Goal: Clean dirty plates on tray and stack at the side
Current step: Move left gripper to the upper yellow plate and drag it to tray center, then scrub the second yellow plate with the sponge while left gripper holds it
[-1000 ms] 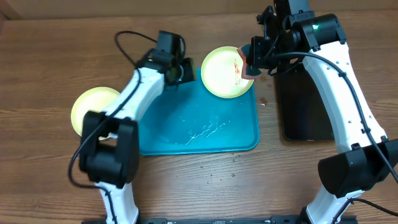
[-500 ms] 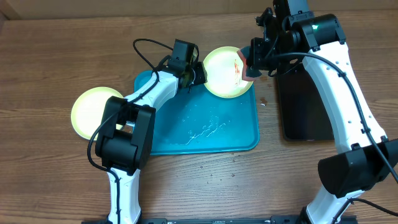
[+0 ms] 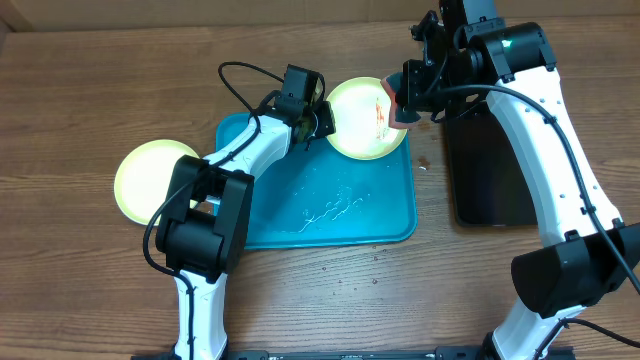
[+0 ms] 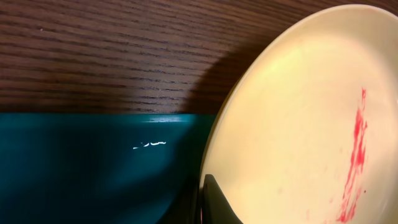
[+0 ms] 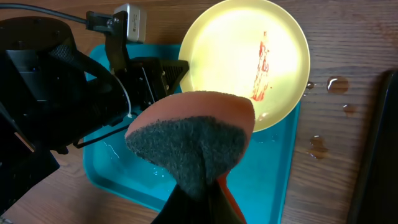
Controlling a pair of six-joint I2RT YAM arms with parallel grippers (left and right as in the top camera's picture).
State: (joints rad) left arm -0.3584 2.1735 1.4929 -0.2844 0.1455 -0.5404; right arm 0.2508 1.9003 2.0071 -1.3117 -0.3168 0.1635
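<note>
A lime-rimmed plate [image 3: 362, 120] with a red smear [image 4: 356, 155] lies over the far right corner of the turquoise tray [image 3: 380, 215]. My left gripper [image 3: 324, 120] is shut on this plate's left rim; one dark finger [image 4: 217, 202] lies on its upper face. My right gripper [image 3: 404, 104] hovers at the plate's right edge, shut on an orange sponge [image 5: 193, 134] with its grey scouring side toward the camera. In the right wrist view the plate [image 5: 230, 56] lies just beyond the sponge. A second plate [image 3: 140, 175] rests on the table left of the tray, partly behind my left arm.
A black tray [image 3: 490, 170] lies on the table right of the turquoise tray. Water streaks [image 3: 330, 210] glisten on the turquoise tray's floor, and droplets [image 5: 336, 84] dot the wood beside it. The left arm's cable [image 3: 240, 75] loops above the tray's far edge.
My left gripper has swung right across the tray's far edge to the plate and shut on its left rim. The right gripper and sponge have stayed in place.
</note>
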